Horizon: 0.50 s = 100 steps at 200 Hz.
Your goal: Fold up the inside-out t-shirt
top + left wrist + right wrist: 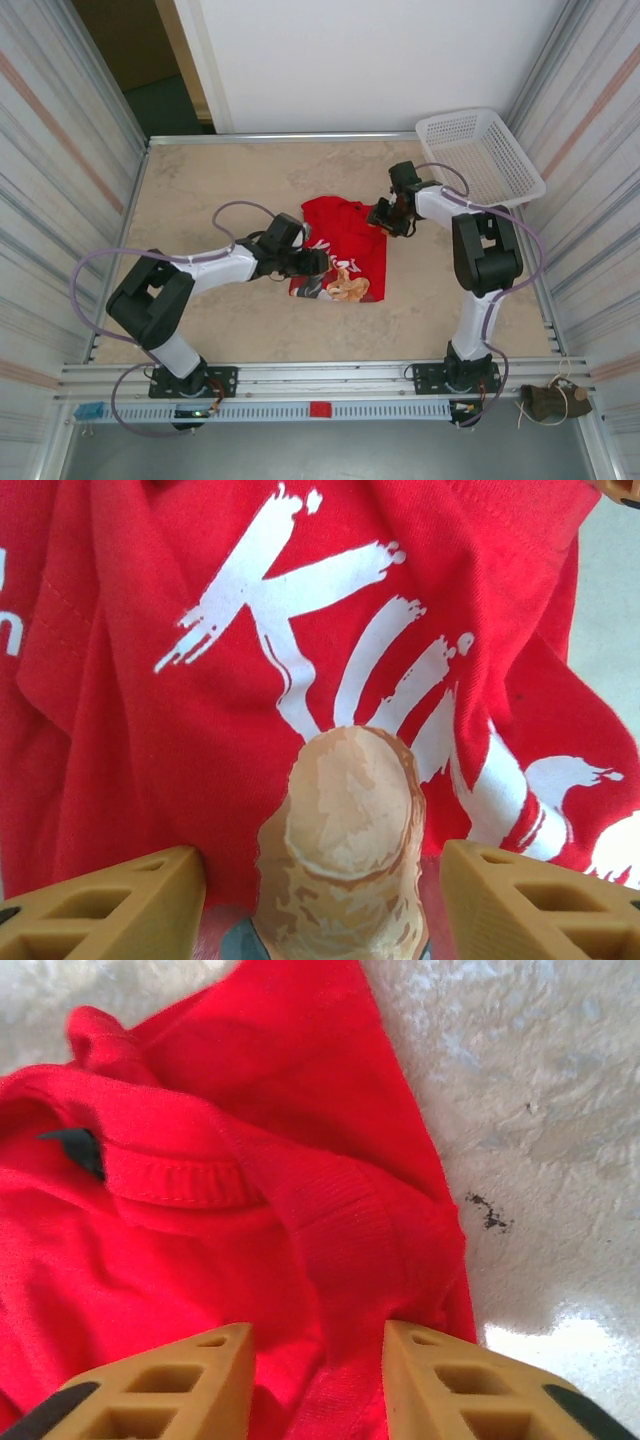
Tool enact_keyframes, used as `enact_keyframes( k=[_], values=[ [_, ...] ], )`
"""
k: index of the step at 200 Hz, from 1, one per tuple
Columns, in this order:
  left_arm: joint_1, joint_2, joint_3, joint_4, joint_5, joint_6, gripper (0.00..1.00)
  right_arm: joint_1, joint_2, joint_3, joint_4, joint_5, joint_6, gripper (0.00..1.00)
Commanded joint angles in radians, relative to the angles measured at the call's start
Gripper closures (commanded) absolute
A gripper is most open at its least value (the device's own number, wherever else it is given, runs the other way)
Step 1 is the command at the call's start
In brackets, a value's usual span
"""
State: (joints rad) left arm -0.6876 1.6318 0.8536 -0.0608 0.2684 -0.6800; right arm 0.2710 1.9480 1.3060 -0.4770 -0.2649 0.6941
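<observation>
Looking down at shirt lying bunched at the middle of table, tan print facing up at its near end. Holding left gripper low over shirt's left edge, fingers spread wide, tan print and white lettering lying between and beyond them. Resting right gripper on shirt's far right corner, fingers partly apart, a red ridge beside collar running into the gap; not managing to tell whether pinching or merely straddling it. Leaving basket standing at the far right corner.
</observation>
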Motion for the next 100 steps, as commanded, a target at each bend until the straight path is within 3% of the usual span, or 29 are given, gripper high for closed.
enact_keyframes(
  k=[1,49,100],
  values=[
    [-0.004,0.017,-0.026,0.024,-0.008,-0.015,0.37,-0.008,0.005,0.004,-0.023,0.006,0.007,1.00],
    [-0.006,0.050,-0.054,0.033,-0.006,-0.002,0.37,-0.040,-0.083,0.104,-0.073,-0.027,-0.024,1.00],
    [-0.016,0.101,-0.060,0.023,0.002,0.015,0.39,-0.082,-0.024,0.293,-0.120,-0.048,-0.031,1.00]
  ],
)
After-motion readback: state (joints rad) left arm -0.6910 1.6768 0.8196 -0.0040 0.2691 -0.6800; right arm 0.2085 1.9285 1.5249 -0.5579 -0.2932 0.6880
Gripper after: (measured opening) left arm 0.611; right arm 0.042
